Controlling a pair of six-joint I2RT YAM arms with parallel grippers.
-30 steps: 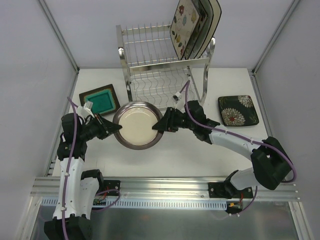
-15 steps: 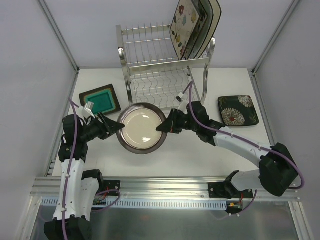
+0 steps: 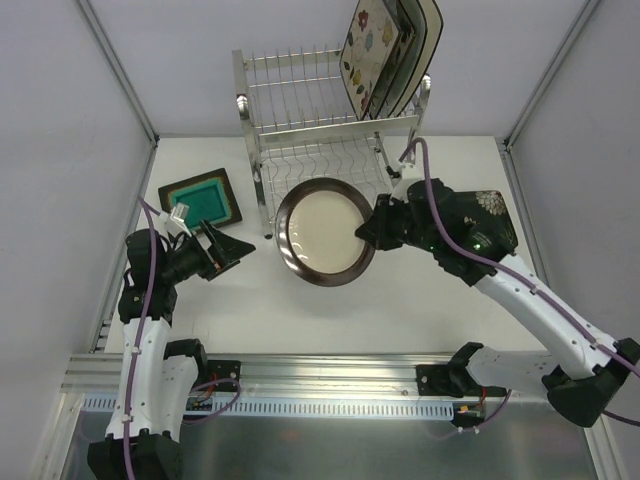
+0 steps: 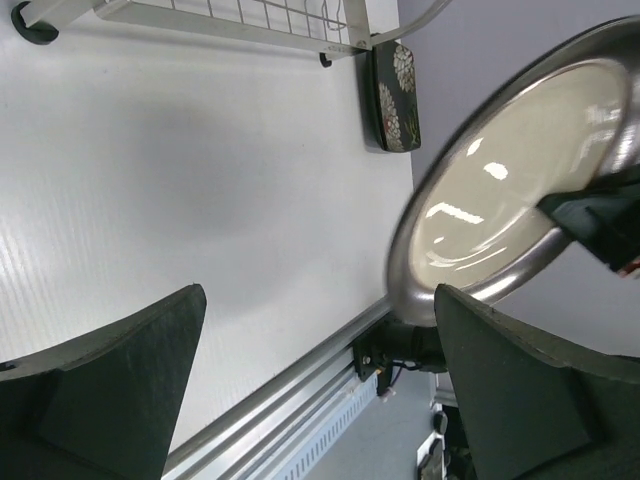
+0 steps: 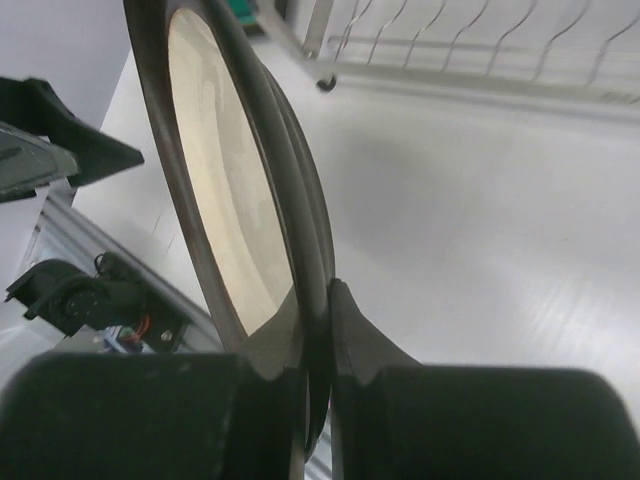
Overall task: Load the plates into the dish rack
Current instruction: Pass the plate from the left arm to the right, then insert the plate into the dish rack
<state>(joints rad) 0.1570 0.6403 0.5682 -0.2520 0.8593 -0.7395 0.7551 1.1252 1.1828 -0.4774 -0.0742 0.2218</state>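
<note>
right hand [image 3: 372,231] pinched shut on round plate [image 3: 322,232] rim only, left hand [image 3: 232,246] wide open, empty. plate could pivot, slip or clip the rack [image 3: 330,128] post.

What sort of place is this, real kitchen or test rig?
Most likely a lab test cell: bare white table boxed in by grey panels, robot arms bolted to an aluminium rail, dish rack as a prop.

Left fingers [image 4: 110,380] opened; right fingers [image 5: 372,352] raised round plate [image 3: 325,228].
</note>
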